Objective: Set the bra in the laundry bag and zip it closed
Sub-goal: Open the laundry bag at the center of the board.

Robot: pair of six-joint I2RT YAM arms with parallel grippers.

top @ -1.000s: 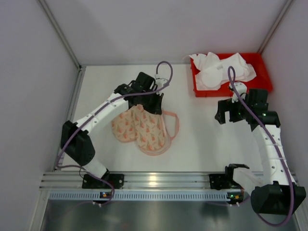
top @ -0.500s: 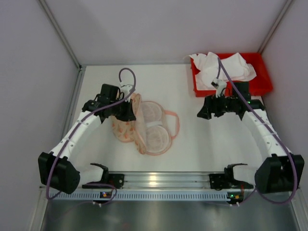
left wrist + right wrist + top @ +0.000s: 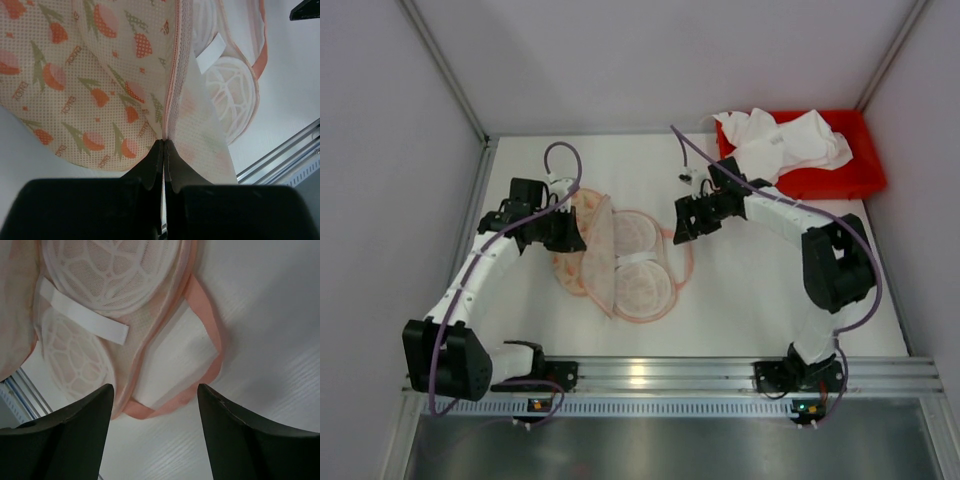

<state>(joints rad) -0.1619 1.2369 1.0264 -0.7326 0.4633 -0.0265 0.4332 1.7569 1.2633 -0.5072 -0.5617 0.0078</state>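
The tulip-print mesh laundry bag [image 3: 572, 270] lies open at centre-left, its white domed inner frames [image 3: 640, 265] showing. My left gripper [image 3: 575, 232] is shut on the zipper edge of the bag's lid [image 3: 172, 100], which stands up on edge. In the left wrist view the fingertips [image 3: 159, 150] meet right on that seam. The bra [image 3: 780, 140], a white bundle, lies in the red bin [image 3: 840, 182] at the back right. My right gripper [image 3: 682, 228] hangs open over the bag's peach loop strap [image 3: 212, 340], with nothing between its fingers [image 3: 90, 415].
White walls with metal posts close in the table on the left, the back and the right. An aluminium rail [image 3: 650, 375] with the arm bases runs along the near edge. Bare white tabletop [image 3: 760, 290] lies between the bag and the right wall.
My left gripper pulled the bag's lid leftwards, opening the bag and exposing its inner frames. The right arm swung from the red bin over to the bag's loop strap, its jaws narrowing somewhat.
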